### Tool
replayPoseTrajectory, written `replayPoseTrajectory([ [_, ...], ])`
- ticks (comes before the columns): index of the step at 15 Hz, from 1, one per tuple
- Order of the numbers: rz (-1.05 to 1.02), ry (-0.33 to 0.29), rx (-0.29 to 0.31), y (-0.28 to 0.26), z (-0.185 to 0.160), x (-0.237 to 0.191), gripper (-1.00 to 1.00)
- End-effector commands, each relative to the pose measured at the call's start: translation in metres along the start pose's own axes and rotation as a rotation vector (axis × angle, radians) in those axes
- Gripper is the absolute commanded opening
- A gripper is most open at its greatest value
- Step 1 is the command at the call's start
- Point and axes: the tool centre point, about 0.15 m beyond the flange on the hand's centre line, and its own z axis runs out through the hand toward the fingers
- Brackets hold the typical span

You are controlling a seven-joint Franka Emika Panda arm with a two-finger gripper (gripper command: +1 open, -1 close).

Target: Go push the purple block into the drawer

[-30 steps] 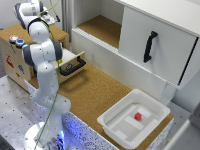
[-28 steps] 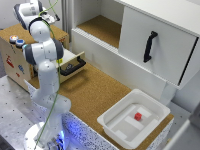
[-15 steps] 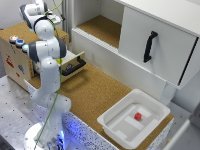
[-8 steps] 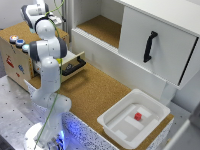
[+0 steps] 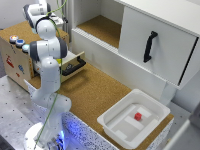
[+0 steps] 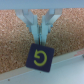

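In the wrist view my gripper [image 6: 41, 39] is shut, with its two pale fingers [image 6: 46, 25] pressed together and nothing between them. The fingertips stand right at one edge of the purple block [image 6: 41, 57], a dark square with a yellow circular arrow on top. The block lies on cork close to a pale ledge. In the exterior view my hand [image 5: 37, 10] is over the top of the wooden cabinet [image 5: 15, 62] at the far left. There the block is hidden behind the arm. The light-wood drawer [image 5: 70, 62] with its black bar handle [image 5: 75, 65] stands pulled out below.
A white tray [image 5: 112, 125] holding a small red object [image 5: 138, 116] sits at the front right of the exterior view. A large white panel with an upright black handle [image 5: 148, 46] is at the right. Coloured buttons [image 5: 17, 41] sit on the cabinet top.
The hand and upper arm shifted slightly toward the exterior view's right about a second ago. Since then there is little visible motion.
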Motion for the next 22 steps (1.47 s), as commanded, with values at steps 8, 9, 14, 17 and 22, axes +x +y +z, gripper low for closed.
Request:
replayPoseTrajectory([
  [8, 0.157, 0.167, 0.044, -0.002, -0.021, -0.045, 1.0],
  [9, 0.18, 0.192, 0.046, -0.003, -0.024, -0.05, 1.0],
  [14, 0.263, 0.237, 0.015, -0.005, -0.04, -0.077, 1.0],
  [17, 0.327, 0.249, 0.015, -0.008, -0.041, -0.097, 1.0],
  [22, 0.437, 0.274, 0.033, -0.022, -0.038, -0.13, 1.0],
])
